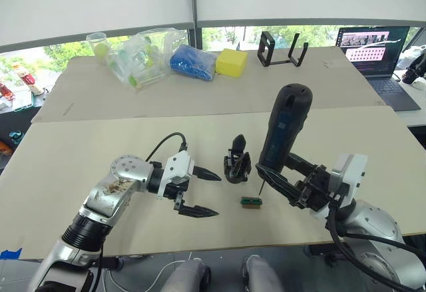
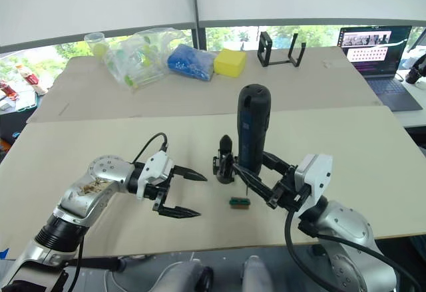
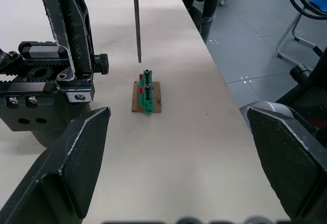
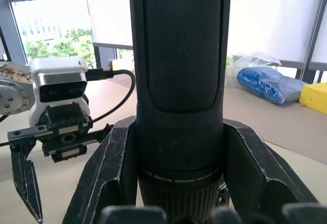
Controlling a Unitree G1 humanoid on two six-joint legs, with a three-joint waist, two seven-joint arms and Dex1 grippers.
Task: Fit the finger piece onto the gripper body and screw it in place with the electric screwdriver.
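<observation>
1. Standing on the pale table (image 1: 80, 152), the gripper body (image 1: 236, 164), a small black blocky plastic assembly with one pointed finger raised, sits between the two arms near the front edge; whether the separate finger piece is already seated on it cannot be told.
2. The electric screwdriver (image 1: 283, 129), a long thick black cylinder with a rounded top, is held nearly upright, just beside the body on the robot's right; its thin metal bit (image 3: 137, 20) hangs above the table, short of a small green block on a brown pad (image 1: 251, 202).
3. The right gripper (image 4: 176, 180) is clenched around the screwdriver's lower barrel, one finger on each side.
4. The left gripper (image 1: 208, 193) is released and empty, its fingers spread wide, near the body on its left.
5. Judgement: the driving step looks best done with the tool kept vertical, the bit brought over the screw hole before descent, and the left gripper steadying the body, which could otherwise tip or slide.
6. Beyond: a black open frame stand (image 1: 281, 49), a yellow block (image 1: 231, 62), a blue bundle (image 1: 193, 62), clear plastic bags (image 1: 141, 57), a laptop (image 1: 373, 52).
</observation>
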